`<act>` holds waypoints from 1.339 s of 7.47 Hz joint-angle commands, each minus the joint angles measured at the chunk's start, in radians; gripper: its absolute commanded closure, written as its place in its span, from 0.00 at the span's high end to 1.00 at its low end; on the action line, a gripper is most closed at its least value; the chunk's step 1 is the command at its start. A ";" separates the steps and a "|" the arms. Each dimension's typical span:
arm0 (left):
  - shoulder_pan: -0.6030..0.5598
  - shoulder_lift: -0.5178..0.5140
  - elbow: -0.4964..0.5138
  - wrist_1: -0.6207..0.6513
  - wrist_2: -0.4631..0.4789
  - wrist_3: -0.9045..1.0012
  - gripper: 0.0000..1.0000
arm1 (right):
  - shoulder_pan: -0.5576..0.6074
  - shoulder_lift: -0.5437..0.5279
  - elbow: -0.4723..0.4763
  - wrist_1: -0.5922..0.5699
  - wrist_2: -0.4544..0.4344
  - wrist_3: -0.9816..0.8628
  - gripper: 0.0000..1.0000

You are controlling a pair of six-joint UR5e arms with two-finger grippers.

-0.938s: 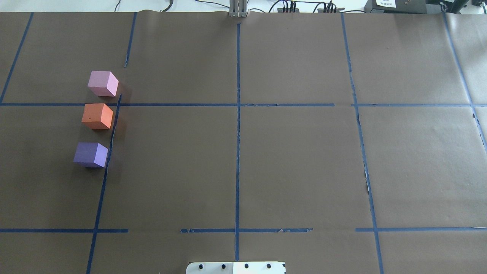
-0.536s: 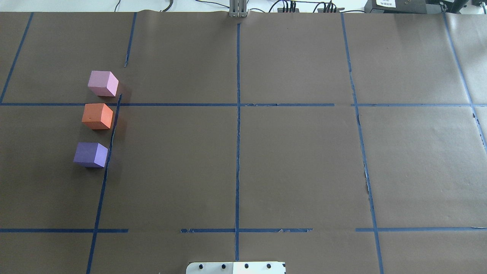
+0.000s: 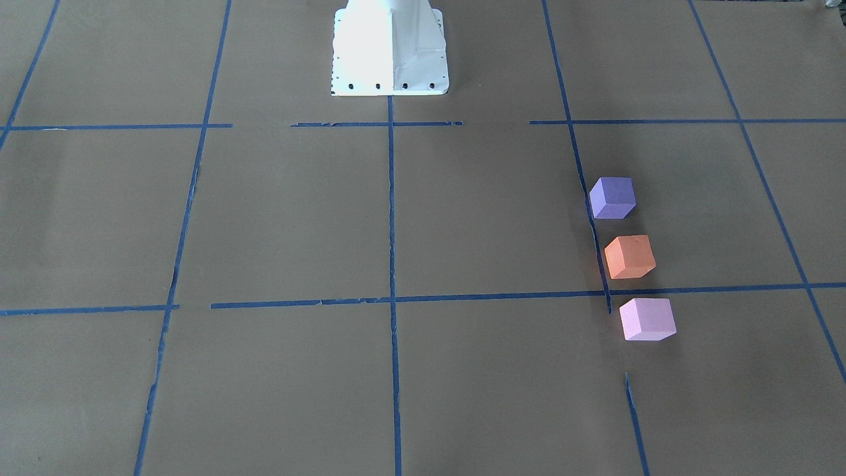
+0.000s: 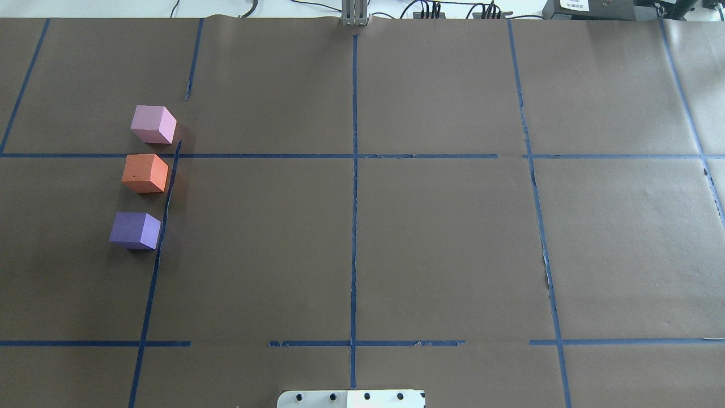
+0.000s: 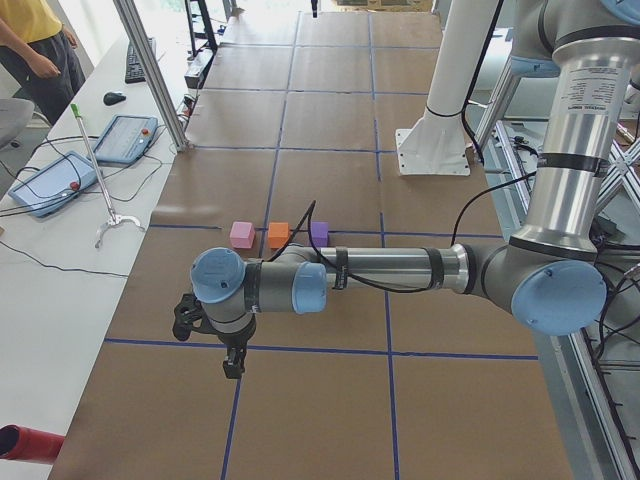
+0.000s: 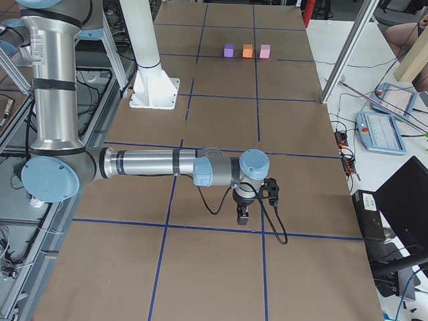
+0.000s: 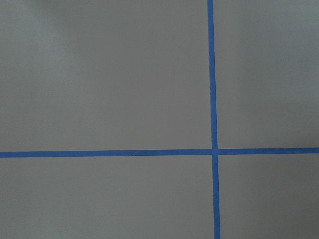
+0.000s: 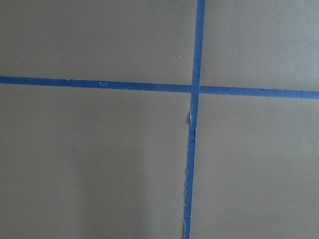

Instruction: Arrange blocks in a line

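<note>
Three cubes stand in a line on the brown table cover on my left side. They are the pale pink block (image 4: 153, 124) farthest from me, the orange block (image 4: 145, 173) in the middle, and the violet-purple block (image 4: 135, 230) nearest. The front view shows the same row: purple (image 3: 612, 198), orange (image 3: 629, 256), pink (image 3: 646, 319). My left gripper (image 5: 232, 365) shows only in the left side view, well away from the blocks. My right gripper (image 6: 243, 217) shows only in the right side view, far from them. I cannot tell whether either is open or shut. Both wrist views show only tape lines.
Blue tape lines (image 4: 354, 187) divide the brown cover into squares. My white base (image 3: 390, 53) stands at the table's near edge. A side bench with tablets (image 5: 58, 180) and a grabber stick lies beyond the table, and a person (image 5: 40, 50) stands there.
</note>
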State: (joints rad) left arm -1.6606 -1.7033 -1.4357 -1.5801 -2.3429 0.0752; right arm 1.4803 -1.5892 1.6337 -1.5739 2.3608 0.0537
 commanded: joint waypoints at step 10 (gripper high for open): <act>0.061 -0.019 -0.071 0.037 0.004 -0.005 1.00 | 0.000 0.000 0.000 -0.002 0.000 0.000 1.00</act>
